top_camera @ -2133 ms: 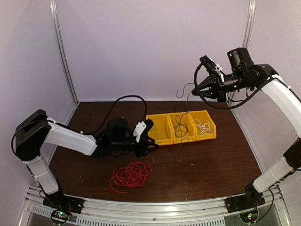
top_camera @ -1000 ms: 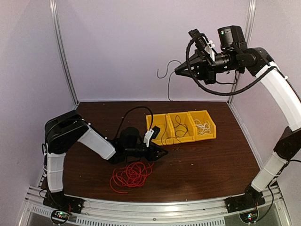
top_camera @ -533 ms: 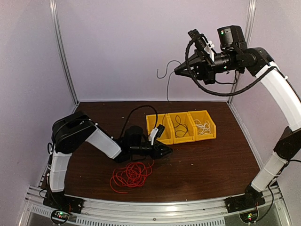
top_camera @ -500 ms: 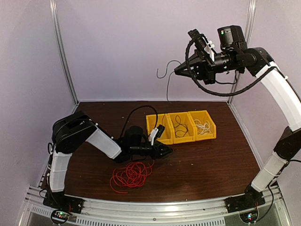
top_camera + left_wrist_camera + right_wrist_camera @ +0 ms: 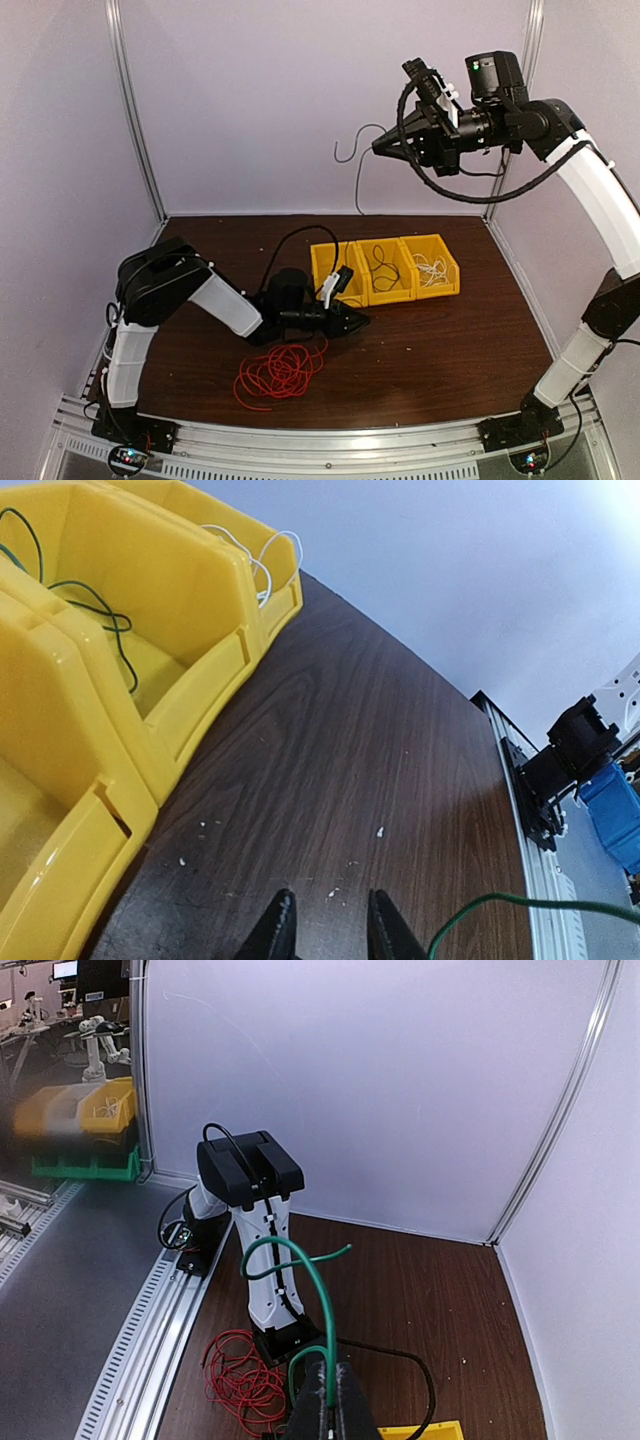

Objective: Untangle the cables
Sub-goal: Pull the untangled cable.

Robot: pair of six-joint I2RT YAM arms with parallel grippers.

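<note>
High above the table (image 5: pixel 450 340), we see the right claw (image 5: pixel 378 149) clamped on a dark green cable (image 5: pixel 357 190) that hangs down from it. The left claw (image 5: pixel 362 322) sits low, just before the yellow bins (image 5: pixel 440 288), fingers slightly apart — nothing between them. The red cable (image 5: pixel 282 370) lies coiled on the table nearby; the white cable (image 5: pixel 432 267) rests in the right-end bin.

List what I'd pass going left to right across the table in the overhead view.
red cable → left gripper → dark cable → white cable
</note>
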